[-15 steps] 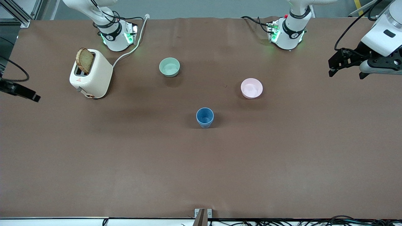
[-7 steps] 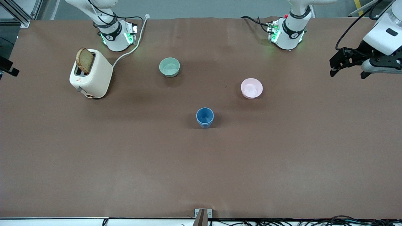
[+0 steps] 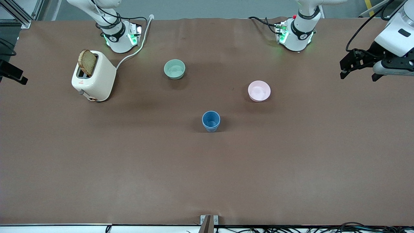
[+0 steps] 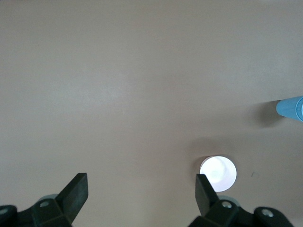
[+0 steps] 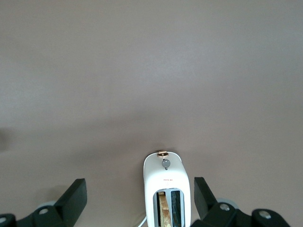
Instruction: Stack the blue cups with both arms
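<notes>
At mid-table the blue cups (image 3: 211, 121) look nested, though unclear; left tool (image 4: 140, 189) and right tool (image 5: 140, 189) gape empty

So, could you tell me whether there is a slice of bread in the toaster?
Yes, a brown slice of bread sticks up out of the slot of the toaster.

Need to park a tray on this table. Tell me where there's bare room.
The whole strip nearer the front camera than the blue cups is bare table. Things cluster nearer the bases: toaster, green bowl, pink bowl. The left gripper and right gripper, both open, hover over the table's ends.
</notes>
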Tool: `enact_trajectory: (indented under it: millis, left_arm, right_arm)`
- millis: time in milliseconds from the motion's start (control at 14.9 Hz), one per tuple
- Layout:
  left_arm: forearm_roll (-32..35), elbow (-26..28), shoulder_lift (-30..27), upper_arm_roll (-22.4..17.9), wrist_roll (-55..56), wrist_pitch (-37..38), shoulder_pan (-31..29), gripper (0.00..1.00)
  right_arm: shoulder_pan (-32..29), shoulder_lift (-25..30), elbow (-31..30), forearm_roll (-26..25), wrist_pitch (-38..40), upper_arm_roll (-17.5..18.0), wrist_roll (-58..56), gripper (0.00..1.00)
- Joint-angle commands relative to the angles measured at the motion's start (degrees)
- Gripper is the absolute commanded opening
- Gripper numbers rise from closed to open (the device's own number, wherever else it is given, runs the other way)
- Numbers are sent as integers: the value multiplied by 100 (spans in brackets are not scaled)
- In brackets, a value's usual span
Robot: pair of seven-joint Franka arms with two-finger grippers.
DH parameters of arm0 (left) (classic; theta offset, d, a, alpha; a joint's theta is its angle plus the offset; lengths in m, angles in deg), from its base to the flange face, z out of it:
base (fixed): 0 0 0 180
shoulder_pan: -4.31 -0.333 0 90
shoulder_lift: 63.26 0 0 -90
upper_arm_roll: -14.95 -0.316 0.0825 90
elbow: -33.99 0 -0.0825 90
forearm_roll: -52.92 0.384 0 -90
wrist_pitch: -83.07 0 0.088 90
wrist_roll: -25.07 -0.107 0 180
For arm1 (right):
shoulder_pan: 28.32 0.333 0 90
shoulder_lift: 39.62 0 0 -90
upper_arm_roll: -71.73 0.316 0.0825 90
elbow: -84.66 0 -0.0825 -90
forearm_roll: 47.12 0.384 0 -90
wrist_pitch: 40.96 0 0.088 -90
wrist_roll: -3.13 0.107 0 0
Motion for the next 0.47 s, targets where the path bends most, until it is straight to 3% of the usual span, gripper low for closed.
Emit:
enact_trajectory:
  millis: [0,403]
  left_arm:
    - [91,-151,61,-1,-49,68,-4,100]
    - [82,-151,61,-1,-40,111,-4,100]
  right_arm:
    - [140,204,-242,-164,-68,-71,-38,100]
    - [78,160,-93,-67,-50,-71,-38,100]
